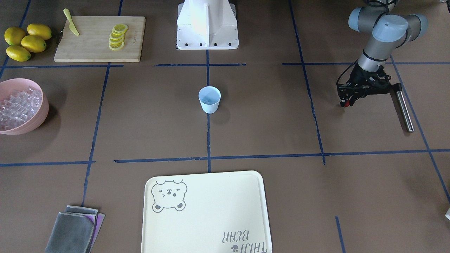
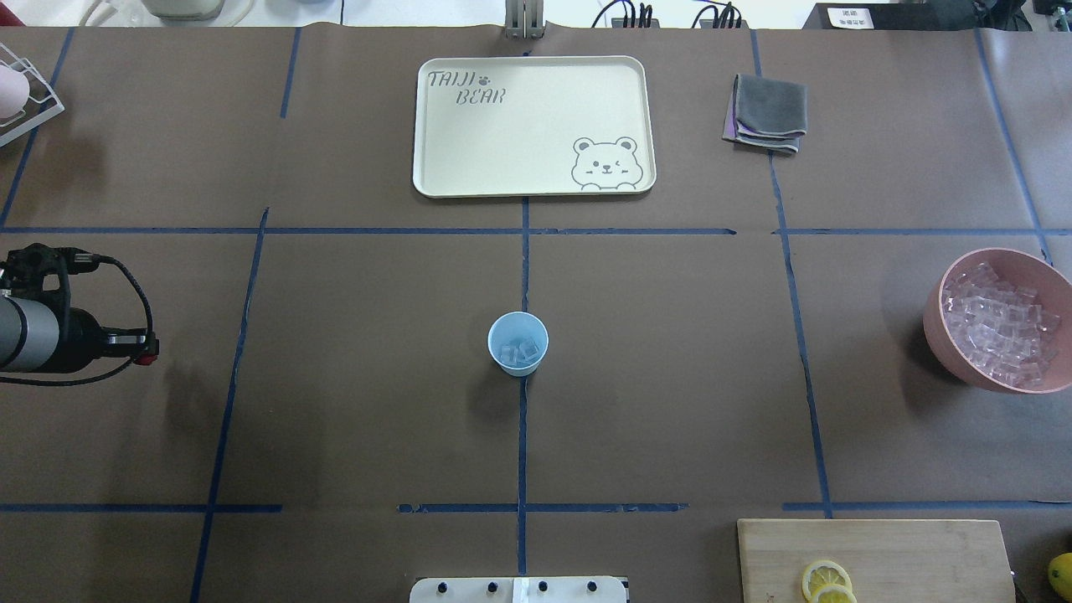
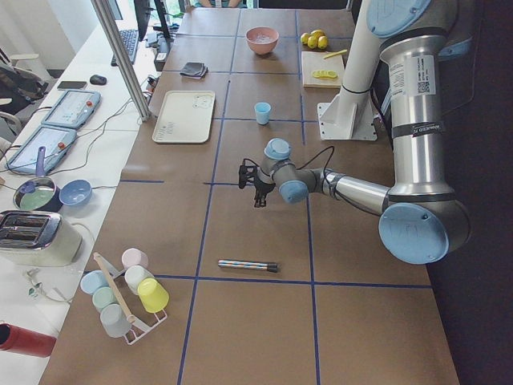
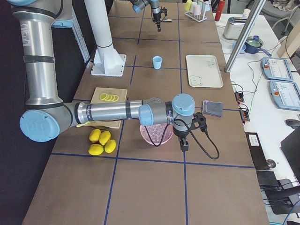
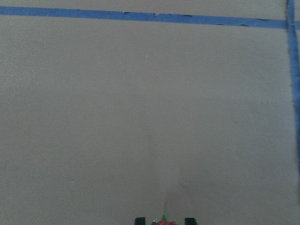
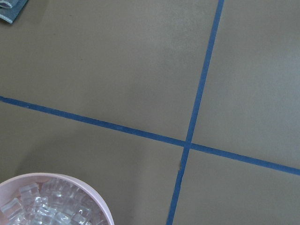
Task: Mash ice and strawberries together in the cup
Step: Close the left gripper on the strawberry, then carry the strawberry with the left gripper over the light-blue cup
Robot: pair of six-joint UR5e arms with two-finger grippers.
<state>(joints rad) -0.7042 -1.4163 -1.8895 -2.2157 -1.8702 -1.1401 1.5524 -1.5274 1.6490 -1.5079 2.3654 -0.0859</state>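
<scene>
The pale blue cup (image 2: 517, 343) stands upright at the table's middle with a few clear ice cubes (image 2: 519, 352) inside; it also shows in the front view (image 1: 209, 100). More ice (image 2: 1001, 327) is heaped in the pink bowl (image 2: 945, 352) at the table's right end. My left gripper (image 1: 346, 102) hovers over bare table far to the cup's left, shut on the small red strawberry (image 5: 164, 222). My right gripper (image 4: 183, 143) hangs beside the pink bowl (image 6: 96, 199); I cannot tell whether it is open or shut.
A metal rod (image 1: 404, 109) lies on the table just beyond my left gripper. A cutting board (image 1: 95, 45) with lemon slices (image 1: 117, 37) and a yellow knife (image 1: 71, 27), whole lemons (image 1: 26, 42), a cream tray (image 1: 207, 211), folded cloths (image 1: 75, 230) and a cup rack (image 3: 124, 293) ring the table.
</scene>
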